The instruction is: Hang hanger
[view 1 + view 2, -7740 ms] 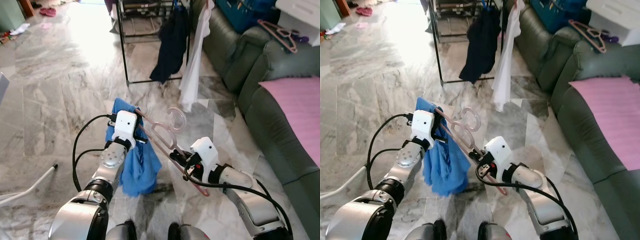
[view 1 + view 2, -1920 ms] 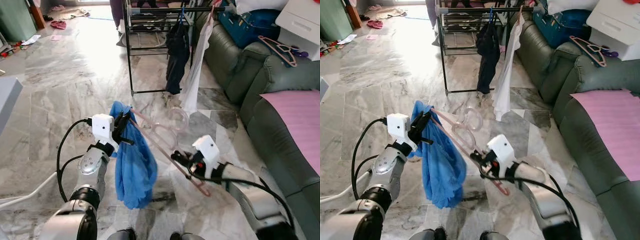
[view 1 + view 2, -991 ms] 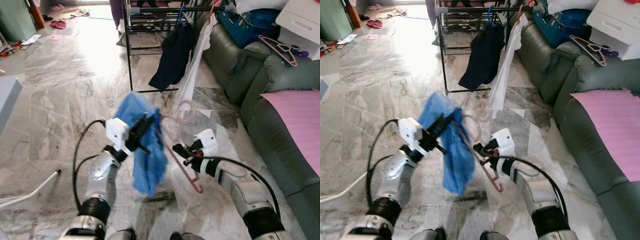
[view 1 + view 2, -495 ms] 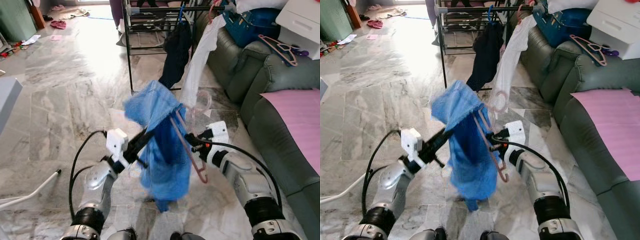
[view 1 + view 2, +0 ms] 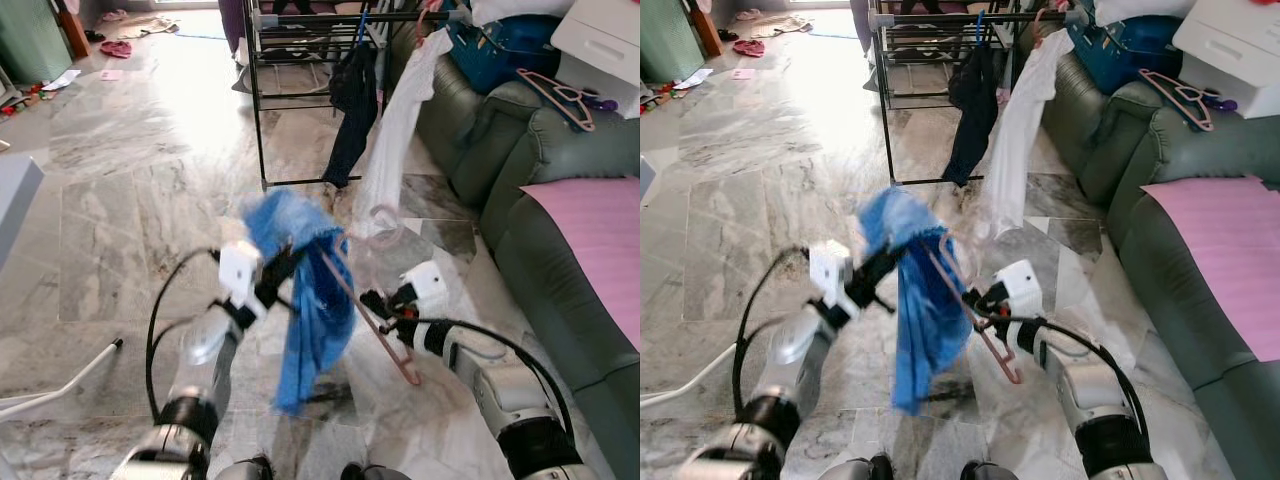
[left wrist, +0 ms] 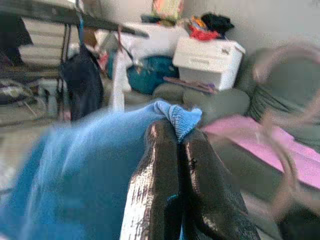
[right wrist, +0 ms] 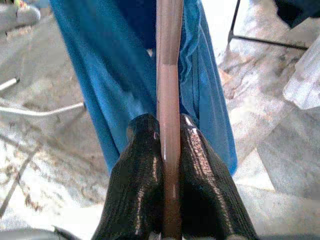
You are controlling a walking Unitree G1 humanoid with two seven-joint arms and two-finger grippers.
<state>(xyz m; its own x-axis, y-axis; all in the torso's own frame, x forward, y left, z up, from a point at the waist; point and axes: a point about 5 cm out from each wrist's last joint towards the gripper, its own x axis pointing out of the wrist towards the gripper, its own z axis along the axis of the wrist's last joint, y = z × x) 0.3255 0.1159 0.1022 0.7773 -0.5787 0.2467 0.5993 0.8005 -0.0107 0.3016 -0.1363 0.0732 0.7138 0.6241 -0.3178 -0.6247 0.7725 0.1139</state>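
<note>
While both arms carry the load in front of the robot, the items read as follows, nearest first.

Right gripper [image 7: 167, 150]: its two black fingers are pressed together on a straight bar of the pink hanger, with the bar running up between them. In the head views it sits low and to the right of the garment.

Left gripper [image 6: 175, 145]: its fingers are pressed together on a folded edge of the blue cloth, near the top of the garment, at the hanger's far shoulder.

Pink hanger [image 5: 385, 335]: a thin frame, held tilted, with its lower corner below the right gripper and its hook [image 5: 385, 215] uppermost, pointing towards the rack. Judged stiff, light and smooth, so it may rotate in a pinch grip. The present hold on a straight bar suits it; the hook must stay free.

Blue cloth [image 5: 315, 300]: draped over the hanger and hanging down between the two arms, well above the marble floor [image 5: 120, 180]. Judged soft, limp and light; it will swing and can slide off the slanted frame. A hold at the shoulder, as now, keeps it seated.

Rack [image 5: 258, 110]: a black frame beyond the load, with a rail [image 5: 940, 18] across the top. A dark garment [image 5: 350, 110] and a white garment [image 5: 395, 130] hang from it.

Green sofa [image 5: 540, 200]: to the right, with more hangers [image 5: 560, 95] lying on it.

Task status: judged as approach; the hook is not yet on the rail.
</note>
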